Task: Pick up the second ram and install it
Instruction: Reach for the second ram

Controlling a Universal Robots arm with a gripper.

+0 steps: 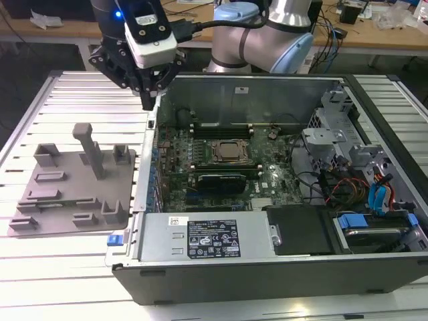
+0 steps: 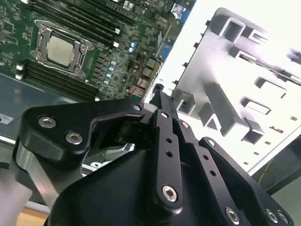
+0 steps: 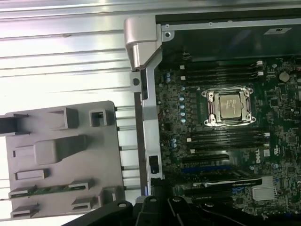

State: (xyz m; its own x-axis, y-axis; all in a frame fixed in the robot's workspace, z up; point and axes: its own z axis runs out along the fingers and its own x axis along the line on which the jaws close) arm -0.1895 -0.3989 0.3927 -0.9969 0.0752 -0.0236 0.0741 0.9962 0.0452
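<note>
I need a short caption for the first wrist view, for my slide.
The second ram lies in a slot of the grey plate, beside the motherboard.

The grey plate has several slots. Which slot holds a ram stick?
The longest slot: the green ram lies along it. The other slots on the plate show bare grey.

The plate (image 1: 67, 194) was matt grey plastic; the table (image 1: 80, 93) beneath it ribbed, shiny metal; the gripper (image 1: 148, 101) matt black.
</note>
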